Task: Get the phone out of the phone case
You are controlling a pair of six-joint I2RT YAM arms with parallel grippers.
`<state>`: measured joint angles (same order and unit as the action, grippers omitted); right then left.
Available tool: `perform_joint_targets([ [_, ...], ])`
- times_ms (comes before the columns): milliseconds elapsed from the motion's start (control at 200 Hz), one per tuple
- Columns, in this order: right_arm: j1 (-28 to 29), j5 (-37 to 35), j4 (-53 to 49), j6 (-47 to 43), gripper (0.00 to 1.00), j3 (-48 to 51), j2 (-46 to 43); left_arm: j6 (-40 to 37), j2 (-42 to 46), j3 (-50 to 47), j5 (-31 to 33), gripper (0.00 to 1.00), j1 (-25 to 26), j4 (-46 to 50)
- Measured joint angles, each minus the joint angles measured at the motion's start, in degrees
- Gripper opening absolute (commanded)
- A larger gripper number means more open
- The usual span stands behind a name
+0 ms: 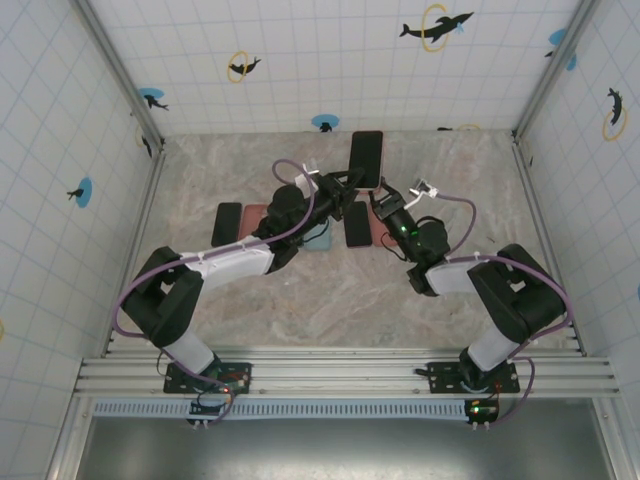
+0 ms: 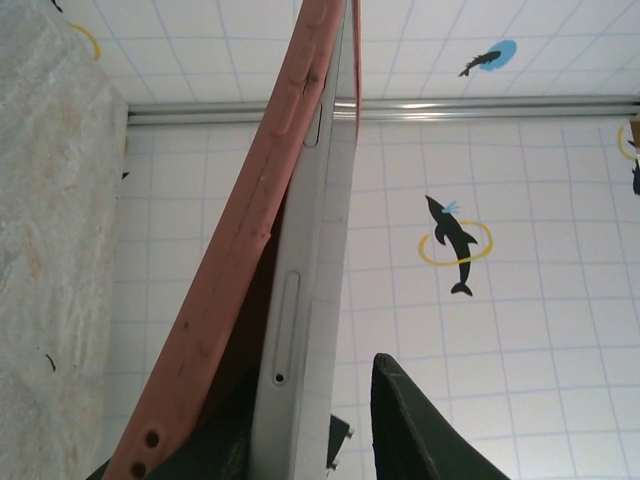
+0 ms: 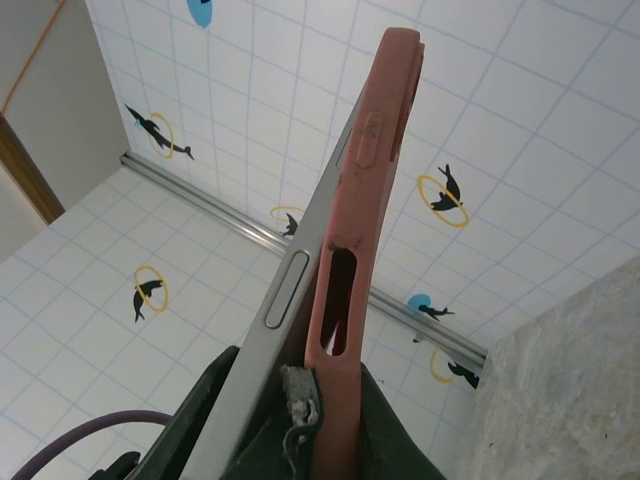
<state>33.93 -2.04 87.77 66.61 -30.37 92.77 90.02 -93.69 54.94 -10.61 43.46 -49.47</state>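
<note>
Above the middle of the table, a silver-edged phone (image 1: 366,159) stands upright in a salmon-pink case. In the left wrist view the pink case (image 2: 235,260) has peeled away from the phone (image 2: 305,290) along one long side, leaving a dark gap low down. My left gripper (image 1: 343,184) is partly open around the phone alone; its right finger (image 2: 420,430) stands clear of the phone's face. My right gripper (image 1: 386,203) is shut on the lower end of the case (image 3: 360,260) alone, with dark fingers (image 3: 405,440) on either side.
On the marble table (image 1: 200,290) under the arms lie a black phone (image 1: 227,223), a pink case (image 1: 254,216), a light blue case (image 1: 319,240), another black phone (image 1: 357,224) and a pink case edge (image 1: 374,232). Tiled walls enclose the table.
</note>
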Motion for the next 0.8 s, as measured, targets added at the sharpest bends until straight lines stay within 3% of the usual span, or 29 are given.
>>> perform_joint_targets([
  [285, 0.6, -2.6, 0.1, -0.8, 0.09, 0.0, -1.4, -0.1, -0.1, 1.5, -0.5, 0.07, 0.1, 0.4],
  [801, -0.3, -9.2, -12.9, -6.1, 0.09, 2.4, -5.9, -1.7, 1.0, 2.4, -2.3, 0.01, 0.9, 4.0],
])
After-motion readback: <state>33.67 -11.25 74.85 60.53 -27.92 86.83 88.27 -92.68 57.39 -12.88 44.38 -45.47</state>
